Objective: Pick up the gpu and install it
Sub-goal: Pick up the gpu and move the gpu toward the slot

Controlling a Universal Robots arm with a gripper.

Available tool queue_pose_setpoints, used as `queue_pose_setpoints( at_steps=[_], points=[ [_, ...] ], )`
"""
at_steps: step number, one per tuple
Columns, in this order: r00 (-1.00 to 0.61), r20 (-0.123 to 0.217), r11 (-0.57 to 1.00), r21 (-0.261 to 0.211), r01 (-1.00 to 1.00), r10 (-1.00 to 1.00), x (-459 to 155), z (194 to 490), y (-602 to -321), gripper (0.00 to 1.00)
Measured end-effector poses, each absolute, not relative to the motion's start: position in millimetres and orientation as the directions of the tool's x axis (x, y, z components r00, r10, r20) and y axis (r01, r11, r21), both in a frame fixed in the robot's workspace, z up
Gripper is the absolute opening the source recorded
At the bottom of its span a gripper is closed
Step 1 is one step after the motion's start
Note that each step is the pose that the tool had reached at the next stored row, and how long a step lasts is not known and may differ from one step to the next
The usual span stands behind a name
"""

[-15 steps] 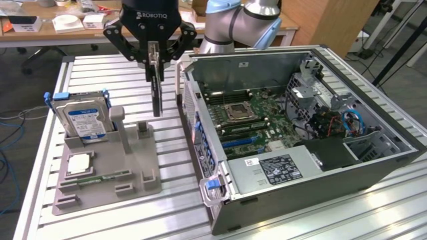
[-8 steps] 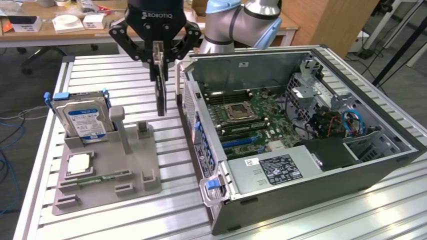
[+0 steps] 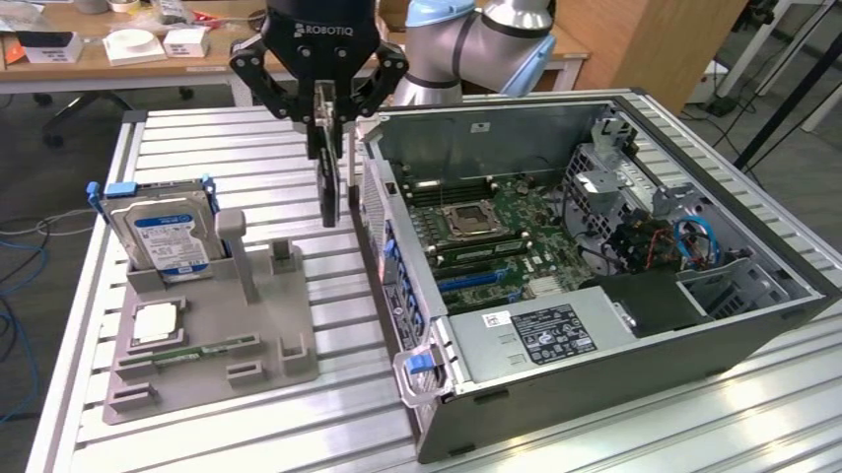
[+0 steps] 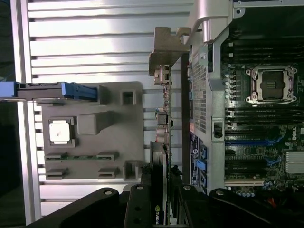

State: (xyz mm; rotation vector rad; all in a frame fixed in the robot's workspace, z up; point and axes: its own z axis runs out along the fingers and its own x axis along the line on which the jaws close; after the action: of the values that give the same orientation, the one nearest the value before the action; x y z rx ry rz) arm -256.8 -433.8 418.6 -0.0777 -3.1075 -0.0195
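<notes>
The gpu (image 3: pixel 329 182) hangs on edge, a thin dark card with its long side pointing down, and my gripper (image 3: pixel 325 123) is shut on its upper end. It floats above the slatted table in the gap between the grey fixture and the open computer case (image 3: pixel 593 404), close to the case's perforated wall. In the wrist view the gpu (image 4: pixel 164 123) runs edge-on away from my gripper (image 4: pixel 160 190) and ends in its silver bracket (image 4: pixel 168 45). Inside the case lies the motherboard (image 3: pixel 500 236) with blue slots (image 3: pixel 467 281).
The grey fixture (image 3: pixel 263 325) in the exterior view's left holds a hard drive (image 3: pixel 165 236) standing upright, a processor chip (image 3: pixel 156 323) and a green memory stick (image 3: pixel 204 350). Cables and a power supply (image 3: pixel 553 330) fill the case's near side. A desk stands behind the table.
</notes>
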Motion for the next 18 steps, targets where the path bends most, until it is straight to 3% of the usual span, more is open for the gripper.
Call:
queue_pose_setpoints(
  at_steps=[18],
  points=[
    [-0.999, 0.033, 0.999, 0.012, 0.043, 0.043, -237.6, 418.6, -433.7, 0.26]
  ],
)
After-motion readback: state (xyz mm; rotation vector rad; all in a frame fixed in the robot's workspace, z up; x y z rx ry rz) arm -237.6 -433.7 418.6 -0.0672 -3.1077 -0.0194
